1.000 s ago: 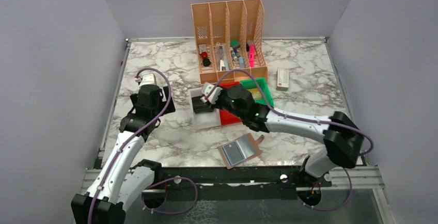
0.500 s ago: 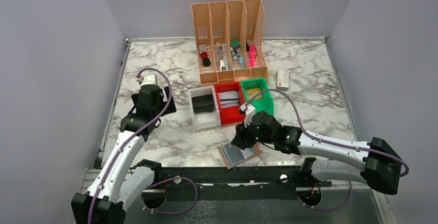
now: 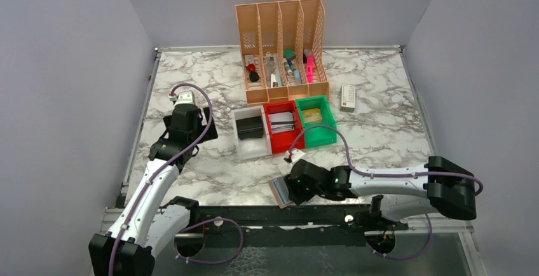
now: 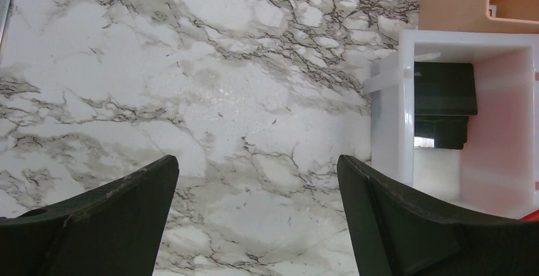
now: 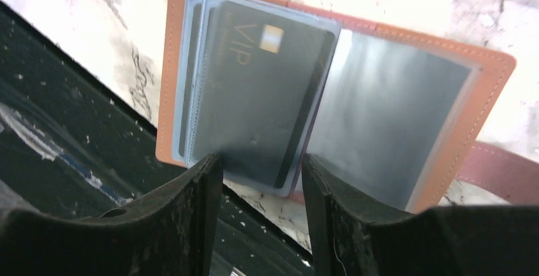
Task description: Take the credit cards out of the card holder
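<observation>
The tan-brown card holder lies open at the table's near edge; only its left end shows in the top view. Dark bluish credit cards, the top one marked VIP, sit stacked in clear sleeves on its left half. The right half is an empty clear pocket. My right gripper is open right over the holder. Its fingertips straddle the cards' lower edge without closing on them. My left gripper is open and empty above bare marble, left of the white bin.
White bin with a black case, red bin with cards, and green bin stand mid-table. An orange file organizer stands behind them and a small white box to the right. A black rail borders the near edge.
My right arm swung back from the white and red bins to the near edge and came down over the card holder. The left arm barely moved.
</observation>
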Action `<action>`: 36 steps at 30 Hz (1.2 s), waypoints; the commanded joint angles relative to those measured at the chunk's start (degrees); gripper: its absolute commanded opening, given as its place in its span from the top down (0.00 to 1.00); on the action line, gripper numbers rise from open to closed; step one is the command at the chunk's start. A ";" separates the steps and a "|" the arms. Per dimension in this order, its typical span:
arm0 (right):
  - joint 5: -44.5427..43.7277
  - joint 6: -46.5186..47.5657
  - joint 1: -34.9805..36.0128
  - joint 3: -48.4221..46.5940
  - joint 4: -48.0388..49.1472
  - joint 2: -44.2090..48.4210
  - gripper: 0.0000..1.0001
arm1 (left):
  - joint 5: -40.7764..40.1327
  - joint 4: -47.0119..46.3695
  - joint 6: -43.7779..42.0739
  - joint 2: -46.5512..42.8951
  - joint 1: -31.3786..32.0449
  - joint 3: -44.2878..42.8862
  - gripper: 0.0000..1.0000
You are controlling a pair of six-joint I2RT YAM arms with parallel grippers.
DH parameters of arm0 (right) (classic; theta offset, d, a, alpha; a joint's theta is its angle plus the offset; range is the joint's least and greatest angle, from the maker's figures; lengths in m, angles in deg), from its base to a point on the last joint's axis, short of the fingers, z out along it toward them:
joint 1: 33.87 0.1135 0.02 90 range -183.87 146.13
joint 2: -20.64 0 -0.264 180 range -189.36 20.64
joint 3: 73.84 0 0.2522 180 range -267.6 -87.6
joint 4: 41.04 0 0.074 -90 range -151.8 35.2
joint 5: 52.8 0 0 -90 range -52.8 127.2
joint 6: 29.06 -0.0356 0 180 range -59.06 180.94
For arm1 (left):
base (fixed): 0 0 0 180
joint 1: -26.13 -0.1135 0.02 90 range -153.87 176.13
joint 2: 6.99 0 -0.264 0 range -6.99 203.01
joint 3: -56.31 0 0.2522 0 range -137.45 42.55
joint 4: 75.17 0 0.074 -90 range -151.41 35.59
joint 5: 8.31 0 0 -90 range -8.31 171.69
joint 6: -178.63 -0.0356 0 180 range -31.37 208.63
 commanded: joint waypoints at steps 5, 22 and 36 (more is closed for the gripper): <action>-7.06 0.65 1.61 -4.02 -1.88 -5.65 0.47 | 1.40 -1.49 -0.37 0.60 -0.27 0.58 0.01; -9.29 -5.43 2.61 -5.55 -1.59 -9.55 0.99 | 2.49 -1.95 -0.66 -0.18 -0.27 1.02 0.01; -3.59 -6.89 1.64 -1.26 8.30 1.51 0.99 | 25.88 -6.04 3.01 -4.89 0.09 2.76 0.08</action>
